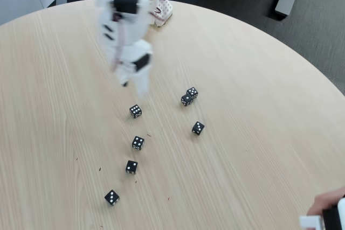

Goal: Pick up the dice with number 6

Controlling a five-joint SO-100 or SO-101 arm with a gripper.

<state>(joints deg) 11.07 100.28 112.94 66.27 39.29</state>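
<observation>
Several small black dice with white pips lie scattered on the round wooden table (259, 68). The dice with number 6 (135, 111) appears to be the one at the top of the left column, its upper face crowded with pips, though they are too small to count surely. My white gripper (135, 82) hangs motion-blurred just above and behind that die, pointing down and not touching it. The blur hides whether its fingers are open or shut.
More dice lie below in a column (138, 143), (131, 167), (111, 197). One (198, 128) sits to the right, and a touching pair (189, 96) lies above it. A person's hand (325, 204) holding a white-and-black object is at the bottom right corner.
</observation>
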